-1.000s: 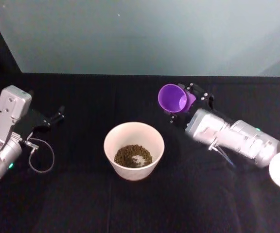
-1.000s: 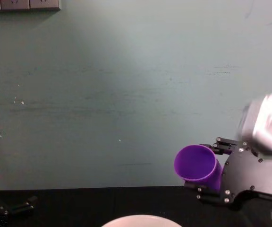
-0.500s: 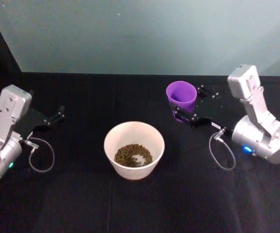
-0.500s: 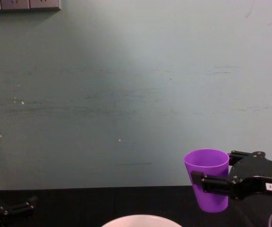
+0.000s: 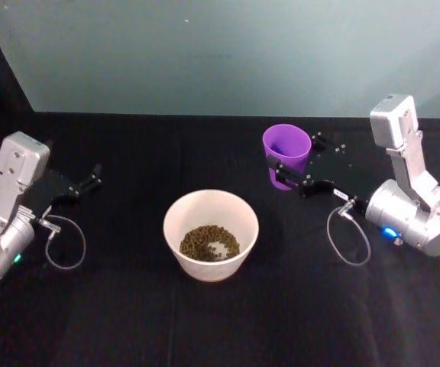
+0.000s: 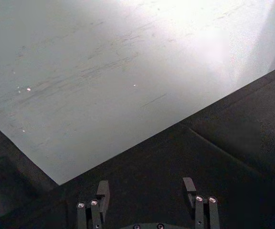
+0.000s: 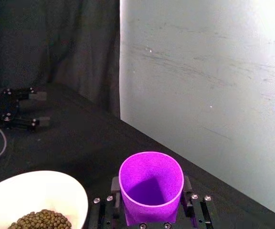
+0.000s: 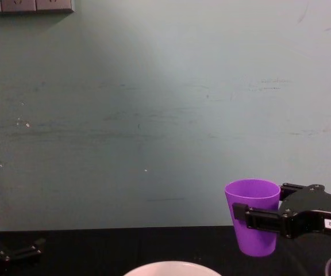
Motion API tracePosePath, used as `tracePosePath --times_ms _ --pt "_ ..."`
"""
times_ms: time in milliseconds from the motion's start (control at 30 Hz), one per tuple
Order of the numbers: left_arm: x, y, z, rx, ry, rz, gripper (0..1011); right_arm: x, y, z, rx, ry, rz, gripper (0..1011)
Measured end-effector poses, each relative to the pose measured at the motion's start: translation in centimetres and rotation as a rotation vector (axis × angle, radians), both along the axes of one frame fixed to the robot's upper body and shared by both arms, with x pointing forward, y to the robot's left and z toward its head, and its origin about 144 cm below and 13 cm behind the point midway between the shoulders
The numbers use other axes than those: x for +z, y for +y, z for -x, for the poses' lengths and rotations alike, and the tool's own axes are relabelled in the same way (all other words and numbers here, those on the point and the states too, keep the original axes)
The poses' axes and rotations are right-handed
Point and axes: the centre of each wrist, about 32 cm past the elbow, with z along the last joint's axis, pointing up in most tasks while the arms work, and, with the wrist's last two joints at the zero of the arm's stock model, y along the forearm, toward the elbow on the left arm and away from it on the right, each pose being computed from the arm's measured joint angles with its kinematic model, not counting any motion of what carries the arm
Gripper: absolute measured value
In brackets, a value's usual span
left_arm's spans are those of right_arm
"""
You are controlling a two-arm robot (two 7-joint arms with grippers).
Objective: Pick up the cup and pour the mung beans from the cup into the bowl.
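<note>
So the black table (image 5: 205, 321) takes up most of the scene, and I'll place everything off the bowl (image 5: 211, 235) sitting mid-table. It's a wide pinkish-white bowl with a pile of mung beans (image 5: 209, 243) already in the bottom, so I'd say the pour looks done.

Next biggest are the arms. The right gripper (image 5: 295, 176) is behind and to the right of the bowl, fingers closed around the purple cup (image 5: 286, 155), pinching it on both sides about mid-height. The cup is upright, mouth up, and from the right wrist view the inside looks plain purple with no beans I can make out.

The left gripper (image 5: 82, 186) is parked well off to the bowl's left, fingers spread apart and holding nothing.

The relation that matters: the cup is clear of the bowl, off to its far right side, with its long axis vertical. My guess is the next thing is just setting it down on the bare cloth there, and the right arm already has it, so that's the one to do it.
</note>
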Motion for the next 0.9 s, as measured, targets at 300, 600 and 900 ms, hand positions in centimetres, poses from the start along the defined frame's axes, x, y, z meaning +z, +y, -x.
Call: tracePosePath --times_ms 300,600,900 --pt "0.0 0.0 0.0 0.000 0.000 0.000 1000 0.0 0.0 0.0 0.001 -0.004 0.006 729" --pt "0.0 0.0 0.0 0.000 0.000 0.000 1000 0.4 -0.4 -0.1 0.038 0.002 0.002 729" --pt "0.0 0.0 0.0 0.000 0.000 0.000 1000 -0.7 -2.1 -0.4 0.059 0.046 -0.075 729"
